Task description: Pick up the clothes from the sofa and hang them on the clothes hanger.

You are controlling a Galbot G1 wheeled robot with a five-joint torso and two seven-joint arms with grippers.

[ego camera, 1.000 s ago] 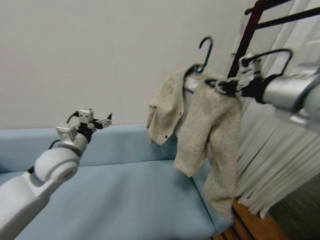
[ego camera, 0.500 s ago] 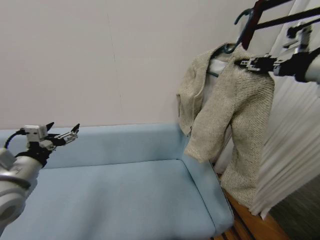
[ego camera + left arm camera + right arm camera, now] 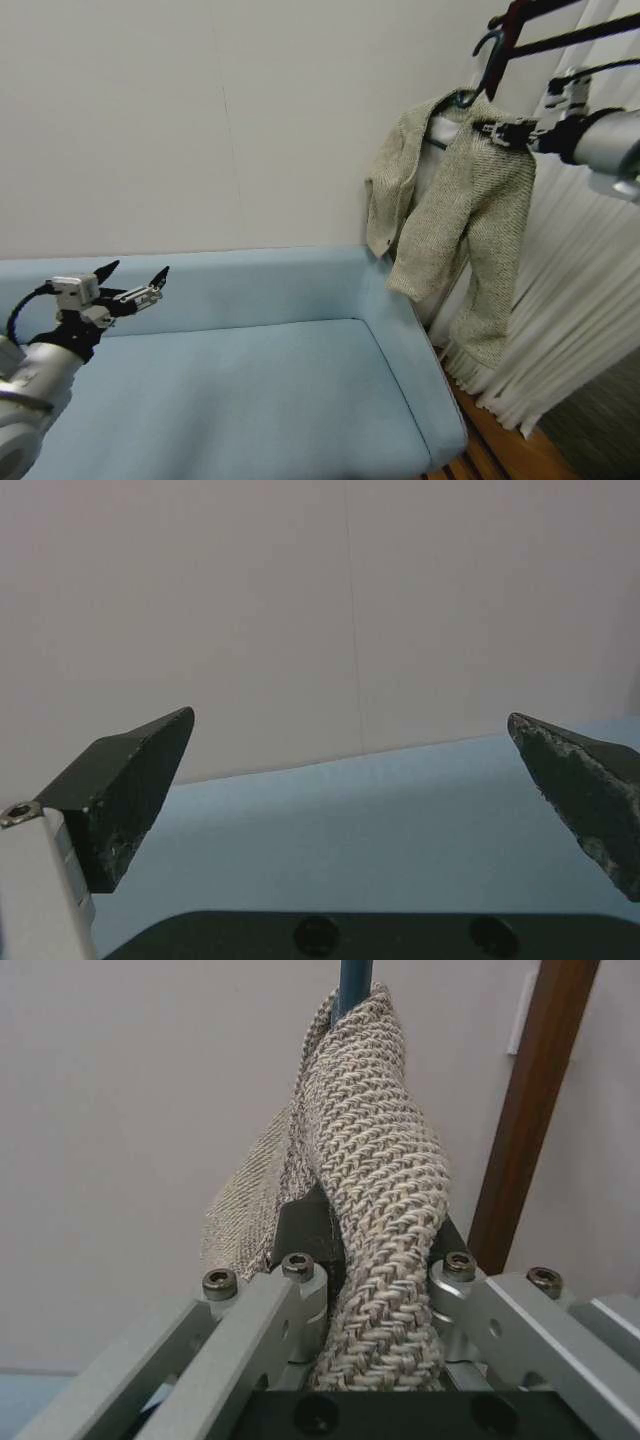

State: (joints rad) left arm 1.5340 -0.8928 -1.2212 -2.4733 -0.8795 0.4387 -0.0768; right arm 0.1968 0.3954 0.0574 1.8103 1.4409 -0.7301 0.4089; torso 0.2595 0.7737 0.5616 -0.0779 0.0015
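No readable text, label, brand, number or sign appears on anything here.

Plain white wall (image 3: 250, 120) behind. White pleated curtain (image 3: 575, 320) hangs on the right. Brown wood floor (image 3: 505, 452) below it.

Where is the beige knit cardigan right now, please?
In the head view the beige knit cardigan hangs at upper right on a teal hanger, gripped by the right gripper, beside the dark wooden rack, above the sofa.
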